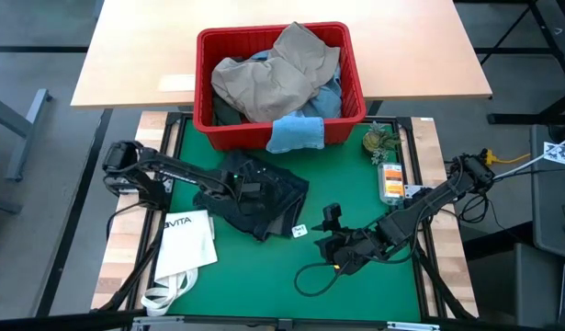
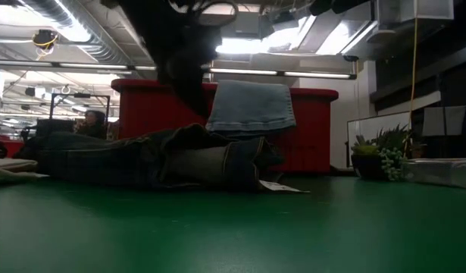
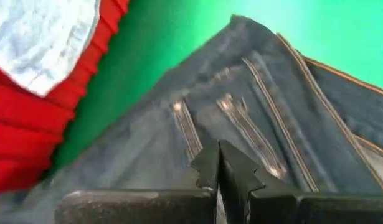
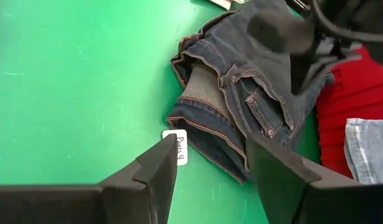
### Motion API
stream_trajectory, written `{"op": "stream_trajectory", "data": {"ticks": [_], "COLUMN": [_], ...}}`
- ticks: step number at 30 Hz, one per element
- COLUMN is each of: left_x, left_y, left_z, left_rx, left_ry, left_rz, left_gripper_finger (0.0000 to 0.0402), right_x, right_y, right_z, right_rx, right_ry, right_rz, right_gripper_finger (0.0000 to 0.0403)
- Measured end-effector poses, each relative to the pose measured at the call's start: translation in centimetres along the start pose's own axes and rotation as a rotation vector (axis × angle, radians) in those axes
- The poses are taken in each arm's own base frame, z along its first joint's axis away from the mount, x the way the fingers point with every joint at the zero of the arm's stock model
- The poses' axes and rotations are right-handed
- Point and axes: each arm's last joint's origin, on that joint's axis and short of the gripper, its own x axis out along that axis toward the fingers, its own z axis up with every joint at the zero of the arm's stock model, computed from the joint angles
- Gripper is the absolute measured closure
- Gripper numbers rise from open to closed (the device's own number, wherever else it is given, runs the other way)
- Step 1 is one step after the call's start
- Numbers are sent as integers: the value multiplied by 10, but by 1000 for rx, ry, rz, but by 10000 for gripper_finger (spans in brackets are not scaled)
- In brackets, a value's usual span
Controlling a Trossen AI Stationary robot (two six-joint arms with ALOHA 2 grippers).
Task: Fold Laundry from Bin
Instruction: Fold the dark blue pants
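Left gripper (image 1: 238,187), jaws together, rests over the dark navy jeans (image 1: 264,198), crumpled on the green desk (image 1: 264,276) before the red bin (image 1: 282,129). Denim looks heavy and limp; best taken at the waistband. Right gripper (image 1: 330,223) waits, jaws apart.

Jeans (image 1: 254,198) lie on the counter (image 1: 264,267) just before the bin (image 1: 351,69); tote bag (image 1: 186,241) left, plant (image 1: 379,141) far right.
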Motion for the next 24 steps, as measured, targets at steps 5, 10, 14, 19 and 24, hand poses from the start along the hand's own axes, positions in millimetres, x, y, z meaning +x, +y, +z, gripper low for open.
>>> {"op": "stream_trajectory", "data": {"ticks": [5,10,14,19,24], "left_x": [23,39,44,51,53], "left_y": [10,27,39,52,64], "left_z": [3,2,-5,-18,-26], "left_rx": [-45,-91,-99,-126,-126], "left_ry": [10,67,163,299,401], "left_rz": [60,117,163,240,297], "left_gripper_finger": [399,399,399,399,399], "right_x": [0,0,0,0,0], "right_y": [0,0,0,0,0], "right_z": [0,0,-1,-2,-2], "right_rx": [0,-1,-7,-13,-12], "right_ry": [0,0,10,19,18], "right_rz": [0,0,0,0,0], "right_gripper_finger": [212,212,212,212,212]}}
